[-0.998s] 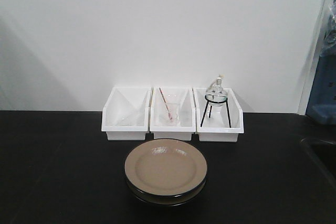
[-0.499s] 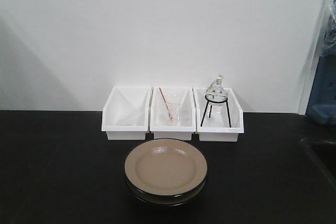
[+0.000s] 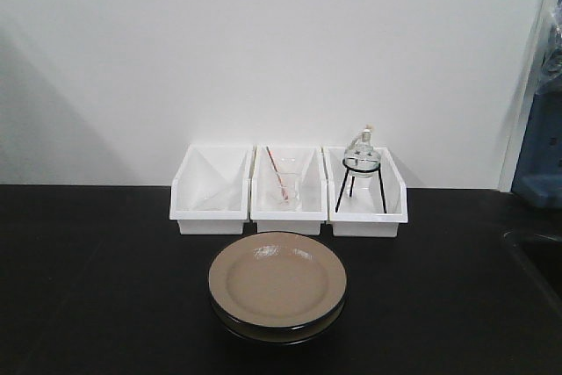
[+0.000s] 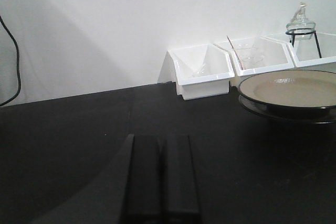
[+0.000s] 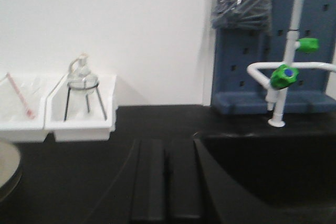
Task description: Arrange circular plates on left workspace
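On the black bench (image 3: pixel 97 287) I am seeing the tan plates (image 3: pixel 277 283) sitting stacked at centre, in front of 3 white bins (image 3: pixel 288 204), not on the left side. The left gripper (image 4: pixel 160 174) is resting and the right gripper (image 5: pixel 166 179) is moving, both with fingers pressed together, holding nothing, so I am judging the spreading leftward as outstanding.

Round beige plates with dark rims (image 3: pixel 277 285) are sitting stacked on the matte black tabletop (image 3: pixel 97 278), and three white plastic bins (image 3: pixel 289 192) are lining the white wall (image 3: pixel 263 50). A white faucet with green knobs (image 5: pixel 284 75) is standing against a blue pegboard panel (image 5: pixel 247 66).
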Controlling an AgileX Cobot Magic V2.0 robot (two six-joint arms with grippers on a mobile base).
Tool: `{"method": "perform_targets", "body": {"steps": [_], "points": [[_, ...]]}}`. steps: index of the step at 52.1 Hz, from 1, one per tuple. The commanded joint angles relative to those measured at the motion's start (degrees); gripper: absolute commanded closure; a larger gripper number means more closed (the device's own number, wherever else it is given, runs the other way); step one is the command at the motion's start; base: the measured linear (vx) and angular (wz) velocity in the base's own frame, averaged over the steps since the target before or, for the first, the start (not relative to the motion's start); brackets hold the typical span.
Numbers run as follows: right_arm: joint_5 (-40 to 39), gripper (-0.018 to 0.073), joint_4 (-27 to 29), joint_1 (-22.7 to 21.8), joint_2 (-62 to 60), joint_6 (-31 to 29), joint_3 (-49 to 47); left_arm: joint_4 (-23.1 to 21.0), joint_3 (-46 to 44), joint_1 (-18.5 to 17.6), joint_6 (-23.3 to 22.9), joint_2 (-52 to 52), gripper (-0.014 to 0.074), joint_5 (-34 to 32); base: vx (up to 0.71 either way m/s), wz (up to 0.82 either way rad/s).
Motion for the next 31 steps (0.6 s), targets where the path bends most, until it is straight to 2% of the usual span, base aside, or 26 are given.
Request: {"method": "perform_targets", "body": {"steps": [1, 2, 4, 6, 8, 11, 17, 23, 31], "points": [[5.39, 0.0563, -20.45, 0.02, -0.61, 17.44, -1.79, -0.08, 1.16, 0.21, -0.55, -0.91, 0.0603, -4.65, 0.00, 0.00], [7.43, 0.0563, -26.60, 0.02, -1.14, 22.34, -1.79, -0.08, 1.16, 0.21, -0.55, -0.91, 0.0603, -4.65, 0.00, 0.00], [9.49, 0.0563, -34.84, 0.02, -2.56, 31.55, -1.49, -0.08, 1.16, 0.21, -0.55, -0.91, 0.0603, -4.65, 0.00, 0.00], [9.85, 0.0563, -40.50, 0.02, -4.73, 39.50, -0.51, -0.08, 1.16, 0.21, -0.55, -0.91, 0.0603, -4.65, 0.00, 0.00], [9.15, 0.0563, -45.03, 0.02, -7.15, 44.68, 1.14, -0.08, 1.16, 0.21, -0.55, -0.91, 0.0603, -4.65, 0.00, 0.00], [7.05, 0.0563, -49.65, 0.02, -11.66, 49.63, 5.42, -0.08, 1.16, 0.21, -0.55, -0.91, 0.0603, -4.65, 0.00, 0.00], [2.97, 0.0563, -49.34, 0.02, -21.44, 50.74, 14.19, -0.08, 1.16, 0.21, -0.55, -0.91, 0.0603, -4.65, 0.00, 0.00], [2.58, 0.0563, -45.65, 0.02, -30.01, 48.62, 22.38, -0.08, 1.16, 0.21, -0.55, -0.91, 0.0603, -4.65, 0.00, 0.00], [1.48, 0.0563, -42.64, 0.02, -38.09, 48.00, 28.14, -0.08, 1.16, 0.21, -0.55, -0.91, 0.0603, -4.65, 0.00, 0.00]]}}
